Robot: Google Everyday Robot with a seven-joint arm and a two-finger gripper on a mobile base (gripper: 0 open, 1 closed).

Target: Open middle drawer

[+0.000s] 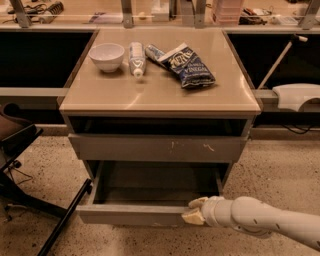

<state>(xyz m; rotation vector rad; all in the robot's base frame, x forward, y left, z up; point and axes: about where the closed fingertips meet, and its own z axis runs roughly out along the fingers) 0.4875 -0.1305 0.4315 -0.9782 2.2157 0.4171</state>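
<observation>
The gripper (196,211) sat low and right of centre, against the front of the middle drawer (135,214), covering that front's right end. Its arm (270,220) ran off the lower right corner of the frame. The back of the drawer's tray was lost in shadow under the scratched drawer front (150,148). A dark chair (20,150) was cut off at the left edge, and a white object (297,95) at the right edge. The clutter (45,10) along the top edge was cropped and too blurred to name. The print on the blue bag (187,65) was unreadable.
</observation>
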